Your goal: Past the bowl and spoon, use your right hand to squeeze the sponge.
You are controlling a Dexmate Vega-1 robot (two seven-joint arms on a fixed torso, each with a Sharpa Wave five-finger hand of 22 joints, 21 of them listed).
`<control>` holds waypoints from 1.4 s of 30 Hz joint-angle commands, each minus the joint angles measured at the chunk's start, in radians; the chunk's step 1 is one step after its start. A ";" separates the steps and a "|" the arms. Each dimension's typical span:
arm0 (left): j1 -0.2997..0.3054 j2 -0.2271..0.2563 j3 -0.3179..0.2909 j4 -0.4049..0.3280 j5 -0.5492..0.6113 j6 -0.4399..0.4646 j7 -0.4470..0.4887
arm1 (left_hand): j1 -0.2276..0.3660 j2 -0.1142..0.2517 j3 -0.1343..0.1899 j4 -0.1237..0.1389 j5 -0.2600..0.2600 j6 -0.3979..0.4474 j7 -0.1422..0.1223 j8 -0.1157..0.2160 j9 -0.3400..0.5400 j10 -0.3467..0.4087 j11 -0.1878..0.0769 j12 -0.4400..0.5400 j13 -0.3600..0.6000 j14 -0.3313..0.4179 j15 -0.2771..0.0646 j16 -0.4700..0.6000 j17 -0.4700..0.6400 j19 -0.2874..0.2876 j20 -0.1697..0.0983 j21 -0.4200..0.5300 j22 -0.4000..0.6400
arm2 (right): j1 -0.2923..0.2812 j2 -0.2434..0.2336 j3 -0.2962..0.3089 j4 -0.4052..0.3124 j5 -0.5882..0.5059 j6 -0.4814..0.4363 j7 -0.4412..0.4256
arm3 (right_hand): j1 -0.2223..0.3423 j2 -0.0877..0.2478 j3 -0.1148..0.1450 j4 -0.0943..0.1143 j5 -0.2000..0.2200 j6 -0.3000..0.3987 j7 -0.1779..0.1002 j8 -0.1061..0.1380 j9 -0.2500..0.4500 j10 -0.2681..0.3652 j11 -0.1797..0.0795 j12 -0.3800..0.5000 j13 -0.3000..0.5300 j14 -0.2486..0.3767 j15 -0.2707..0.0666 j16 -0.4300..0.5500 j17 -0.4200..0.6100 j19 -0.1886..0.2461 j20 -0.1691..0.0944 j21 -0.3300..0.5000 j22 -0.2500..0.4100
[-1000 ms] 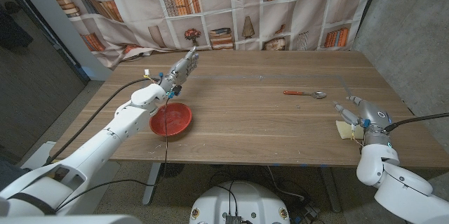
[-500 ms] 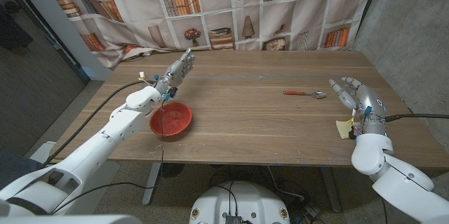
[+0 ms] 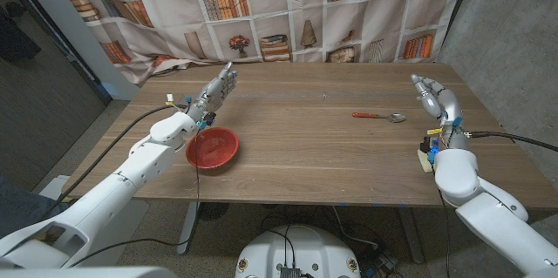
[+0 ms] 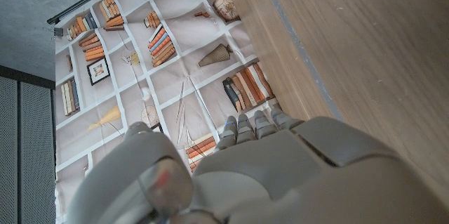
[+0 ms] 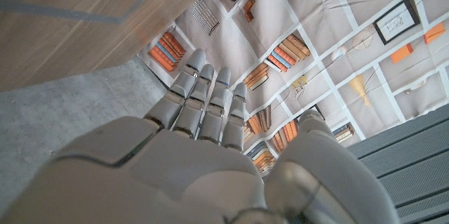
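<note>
Two hands appear in the head view: the right hand (image 3: 432,98) is raised with fingers partly curled, holding nothing, beyond the sponge (image 3: 425,159), which lies partly hidden beside the right forearm, nearer the robot than the spoon (image 3: 380,117). The left hand (image 3: 218,89), equally empty but spread, hovers beyond the bowl (image 3: 212,147). Left wrist view: extended fingers (image 4: 247,124) over the table (image 4: 365,48). Right wrist view: partly bent fingers (image 5: 203,104) point off the table's edge; a descent from this pose would probably miss the sponge or nudge it away.

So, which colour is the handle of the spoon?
Orange-red, on the spoon; the head view shows it best.
</note>
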State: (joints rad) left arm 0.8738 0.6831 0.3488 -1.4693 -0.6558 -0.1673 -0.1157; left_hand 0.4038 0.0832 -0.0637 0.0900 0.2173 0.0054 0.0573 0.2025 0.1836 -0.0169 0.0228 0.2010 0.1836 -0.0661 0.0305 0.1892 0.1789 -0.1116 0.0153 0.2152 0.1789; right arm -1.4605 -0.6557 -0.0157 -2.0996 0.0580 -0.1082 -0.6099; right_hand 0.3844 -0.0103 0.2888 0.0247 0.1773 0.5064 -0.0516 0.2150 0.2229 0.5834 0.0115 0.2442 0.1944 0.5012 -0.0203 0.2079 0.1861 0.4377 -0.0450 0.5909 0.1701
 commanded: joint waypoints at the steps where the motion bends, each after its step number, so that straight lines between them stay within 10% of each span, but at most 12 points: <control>1: 0.067 0.004 -0.039 -0.041 -0.005 -0.062 0.050 | 0.001 0.004 -0.004 0.001 0.000 0.007 0.001 -0.003 0.004 0.012 0.000 0.010 0.005 0.011 0.000 0.005 0.004 0.016 -0.004 0.011 0.005 | 0.113 0.066 0.004 0.177 0.281 0.298 0.220 | 0.000 0.015 0.010 0.000 -0.001 0.015 -0.002 0.005 -0.001 -0.003 0.013 0.000 -0.001 -0.002 0.008 -0.002 0.002 0.013 -0.015 -0.005 0.006; 21: 0.073 0.013 -0.058 -0.055 0.003 -0.079 0.062 | 0.007 0.008 -0.006 -0.001 -0.001 0.007 0.003 -0.004 0.004 0.031 0.001 0.013 0.004 0.027 -0.003 0.005 0.004 0.039 -0.006 0.016 0.004 | 0.234 0.032 -0.045 0.325 0.556 0.356 0.462 | -0.055 0.015 -0.016 0.015 -0.001 -0.036 0.055 -0.017 -0.011 -0.046 0.056 -0.019 -0.001 -0.066 0.035 -0.017 0.006 -0.026 -0.006 -0.056 0.007; 42: 0.081 0.031 -0.073 -0.094 0.010 -0.058 0.091 | 0.011 0.013 -0.008 -0.001 -0.002 -0.013 0.009 -0.011 0.004 0.017 0.017 0.005 0.005 0.019 0.013 -0.001 0.004 0.032 0.007 0.008 0.004 | 0.291 0.011 -0.109 0.391 0.596 0.371 0.475 | -0.078 0.008 -0.030 0.021 0.001 -0.050 0.086 -0.020 -0.014 -0.052 0.068 -0.022 -0.001 -0.073 0.043 -0.017 0.007 -0.031 -0.005 -0.070 0.007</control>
